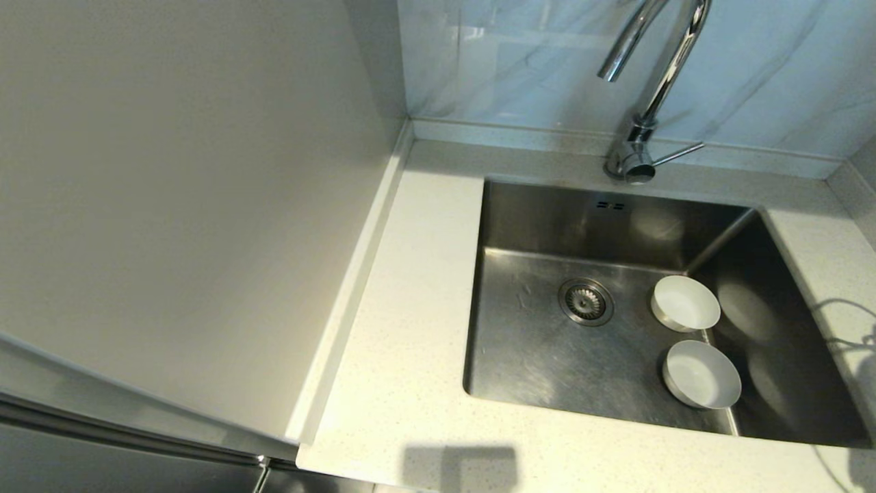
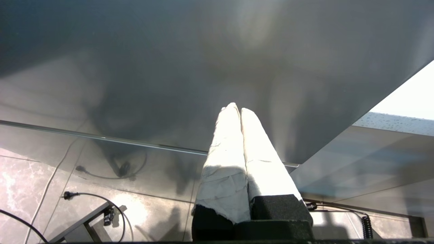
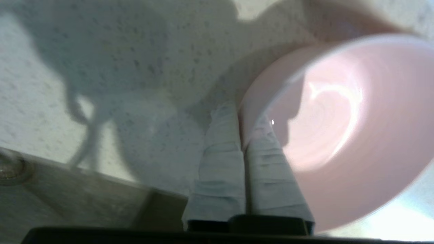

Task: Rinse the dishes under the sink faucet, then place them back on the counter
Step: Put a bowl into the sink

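Note:
Two of the dishes sit upright in the right part of the sink (image 1: 540, 356): a white bowl (image 1: 686, 302) farther back and a pale grey-white bowl (image 1: 702, 374) nearer me. The chrome faucet (image 1: 657, 82) arches over the basin from behind; no water shows. The right wrist view has my right gripper (image 3: 242, 112) shut on the rim of the pale pink bowl (image 3: 339, 128), one finger inside and one outside, just over the speckled counter (image 3: 135, 67). That gripper and bowl are outside the head view. My left gripper (image 2: 236, 109) is shut and holds nothing, parked low.
The counter (image 1: 404, 308) runs left of the sink, bounded by a tall plain side panel (image 1: 171, 205). Arm shadows fall on the counter strip right of the basin (image 1: 845, 329). Below the left gripper, cables lie on a glossy tiled floor (image 2: 84, 196).

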`<state>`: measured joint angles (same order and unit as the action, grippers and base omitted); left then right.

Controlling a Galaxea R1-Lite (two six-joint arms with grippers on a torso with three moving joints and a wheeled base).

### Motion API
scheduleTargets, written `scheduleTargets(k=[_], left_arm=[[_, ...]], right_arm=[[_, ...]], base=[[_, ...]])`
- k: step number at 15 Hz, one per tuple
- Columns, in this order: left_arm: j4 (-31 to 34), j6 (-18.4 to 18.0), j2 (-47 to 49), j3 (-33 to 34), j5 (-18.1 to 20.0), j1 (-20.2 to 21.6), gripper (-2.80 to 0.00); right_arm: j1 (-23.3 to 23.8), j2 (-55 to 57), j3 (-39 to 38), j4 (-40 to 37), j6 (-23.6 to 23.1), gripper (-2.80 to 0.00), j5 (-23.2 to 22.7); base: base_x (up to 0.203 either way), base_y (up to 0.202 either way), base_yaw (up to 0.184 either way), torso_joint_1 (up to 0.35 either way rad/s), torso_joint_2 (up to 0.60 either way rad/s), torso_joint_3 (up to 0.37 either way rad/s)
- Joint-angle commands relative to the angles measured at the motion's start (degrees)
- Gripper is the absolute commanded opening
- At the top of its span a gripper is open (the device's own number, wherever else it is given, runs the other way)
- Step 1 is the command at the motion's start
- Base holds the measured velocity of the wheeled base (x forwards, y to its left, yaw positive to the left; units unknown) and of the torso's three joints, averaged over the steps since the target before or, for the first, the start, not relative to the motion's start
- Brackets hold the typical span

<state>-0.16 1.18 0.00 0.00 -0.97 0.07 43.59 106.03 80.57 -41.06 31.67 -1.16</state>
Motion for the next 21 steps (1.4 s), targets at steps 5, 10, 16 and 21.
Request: scheduleTargets(k=[5,10,16,21], left_arm=[[0.0,0.0,-0.2,0.0,-0.1,0.0,-2.8],[0.0,0.0,-0.2,0.0,0.0,0.0,-2.8],[0.0,0.0,-0.2,0.0,0.0,0.0,-2.8],[0.0,0.1,-0.2,0.0,0.0,0.0,-2.8]], right_arm=[[-1.4,-2.0,-1.2,-0.2,0.2,-2.8,-1.3],[-16.1,-12.6,-4.5,-0.2,0.0,-2.8,-2.1],[-51.0,-10.5,-3.5,1.7,5.2,-2.8,13.8],[-64.7,8.9,1.4,10.7,8.1,-2.8,33.0]], base=[[0.0,0.0,0.0,0.0,0.0,0.0],[0.0,0.0,0.0,0.0,0.0,0.0],[0.0,0.0,0.0,0.0,0.0,0.0],[0.0,0.0,0.0,0.0,0.0,0.0]])
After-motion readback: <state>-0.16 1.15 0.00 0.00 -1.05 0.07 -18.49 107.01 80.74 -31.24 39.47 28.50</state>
